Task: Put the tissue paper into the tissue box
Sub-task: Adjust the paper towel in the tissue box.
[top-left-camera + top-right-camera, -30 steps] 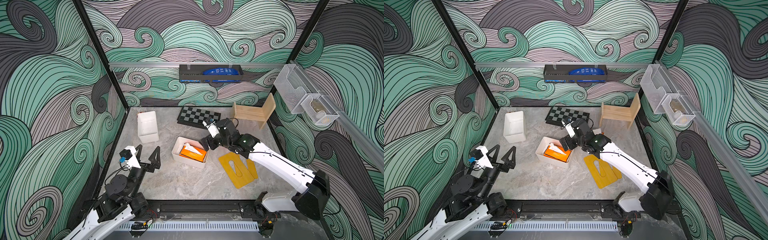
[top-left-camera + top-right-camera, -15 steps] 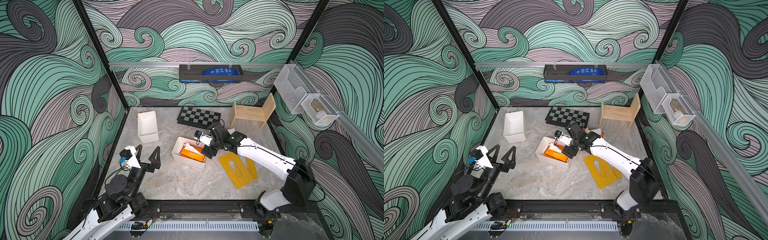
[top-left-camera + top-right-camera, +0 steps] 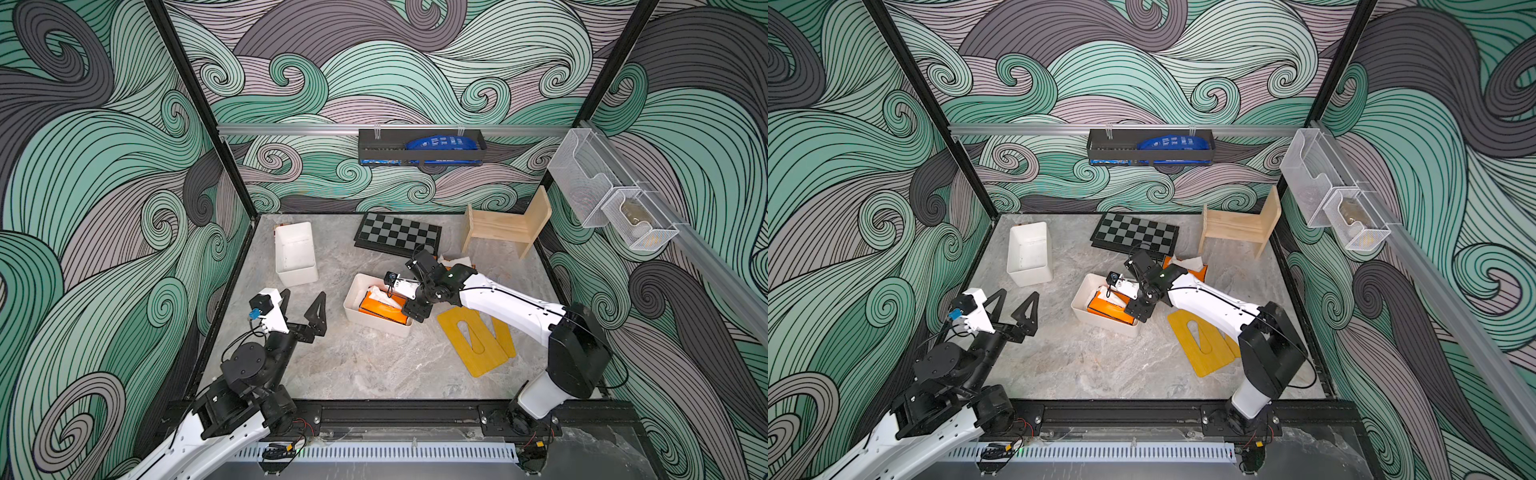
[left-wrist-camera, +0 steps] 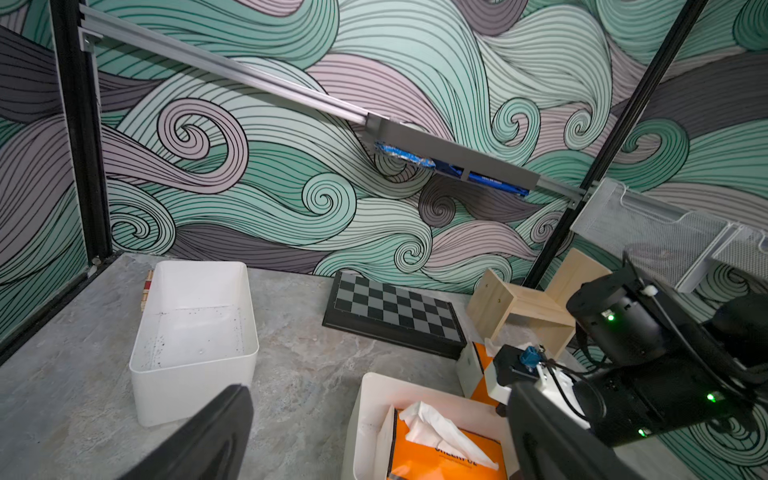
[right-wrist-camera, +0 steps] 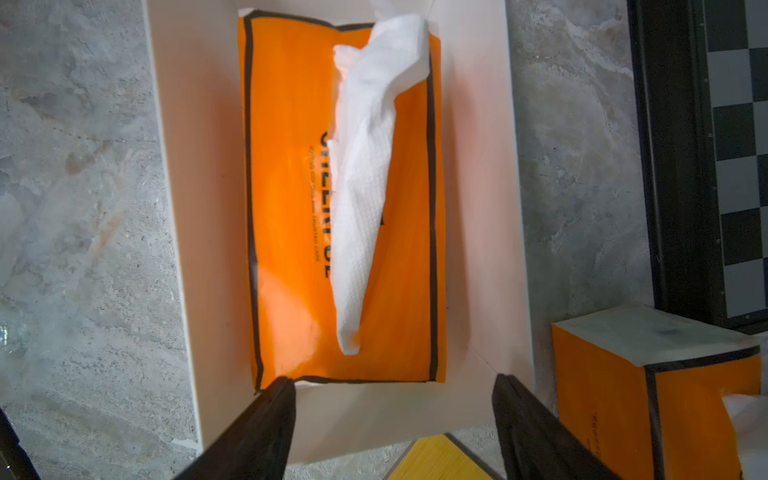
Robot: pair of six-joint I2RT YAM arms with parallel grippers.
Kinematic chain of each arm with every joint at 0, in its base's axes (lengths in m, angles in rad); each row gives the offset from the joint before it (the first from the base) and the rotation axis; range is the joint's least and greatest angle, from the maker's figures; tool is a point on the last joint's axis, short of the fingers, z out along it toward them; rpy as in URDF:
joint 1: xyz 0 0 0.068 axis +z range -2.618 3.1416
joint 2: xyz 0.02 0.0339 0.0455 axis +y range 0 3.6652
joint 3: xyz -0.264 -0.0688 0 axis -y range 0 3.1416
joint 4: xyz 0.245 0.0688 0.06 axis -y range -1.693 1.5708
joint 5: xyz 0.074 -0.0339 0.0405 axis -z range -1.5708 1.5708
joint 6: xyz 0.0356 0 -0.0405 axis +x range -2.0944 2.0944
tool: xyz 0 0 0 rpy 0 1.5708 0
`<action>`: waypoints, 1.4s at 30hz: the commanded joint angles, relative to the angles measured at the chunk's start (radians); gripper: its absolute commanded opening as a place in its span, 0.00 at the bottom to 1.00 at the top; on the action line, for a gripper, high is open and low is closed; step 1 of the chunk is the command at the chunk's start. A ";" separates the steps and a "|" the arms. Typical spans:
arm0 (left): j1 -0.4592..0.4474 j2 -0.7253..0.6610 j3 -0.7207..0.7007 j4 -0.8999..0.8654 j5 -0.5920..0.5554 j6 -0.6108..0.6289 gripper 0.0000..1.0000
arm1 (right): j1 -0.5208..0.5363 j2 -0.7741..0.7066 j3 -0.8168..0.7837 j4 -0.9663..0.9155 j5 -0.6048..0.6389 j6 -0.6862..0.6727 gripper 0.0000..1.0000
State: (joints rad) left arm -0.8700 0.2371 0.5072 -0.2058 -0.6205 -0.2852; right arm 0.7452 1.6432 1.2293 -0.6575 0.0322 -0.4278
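The orange tissue pack (image 5: 291,208) lay inside the white tissue box (image 5: 199,208) mid-bench, a sheet (image 5: 365,187) atop it: placement looked done, only retreat left. The right gripper (image 5: 392,384) hung over the box's end, jaws apart, empty; the left gripper (image 3: 303,294) stood wide.

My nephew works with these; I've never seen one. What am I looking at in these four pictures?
Two robot arms sit at a table, each ending in a two-fingered gripper. Two pictures look down from overhead; the other two come from wrist cameras. On it: a white box holding an orange tissue pack with a tissue sticking out, a second orange pack, a second white box, a chessboard, a wooden stool and yellow boards. Both the left gripper and right gripper are open and hold nothing.
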 commanded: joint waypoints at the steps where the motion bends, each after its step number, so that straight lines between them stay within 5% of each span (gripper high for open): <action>1: 0.011 0.080 0.035 -0.037 0.035 -0.045 0.99 | 0.023 0.038 0.015 -0.022 -0.008 -0.009 0.78; 9: 0.065 0.395 0.169 -0.115 0.237 -0.175 0.99 | 0.055 0.105 0.021 -0.027 -0.003 -0.010 0.77; 16: 0.419 0.494 0.113 0.039 0.718 -0.252 0.99 | 0.062 0.145 0.046 -0.026 0.000 -0.003 0.76; 23: 0.600 0.614 -0.023 0.312 1.033 -0.436 0.99 | 0.065 0.190 0.096 -0.026 0.002 0.011 0.74; 33: 0.631 0.587 -0.035 0.304 1.025 -0.373 0.99 | 0.070 0.168 0.141 -0.025 0.033 0.034 0.78; 42: 0.632 0.541 0.068 0.136 0.978 -0.151 0.99 | 0.069 -0.083 0.156 -0.024 0.121 0.202 0.89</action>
State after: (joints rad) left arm -0.2432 0.7937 0.5198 -0.0071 0.3672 -0.5461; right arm 0.8108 1.6527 1.3766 -0.6769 0.1028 -0.3229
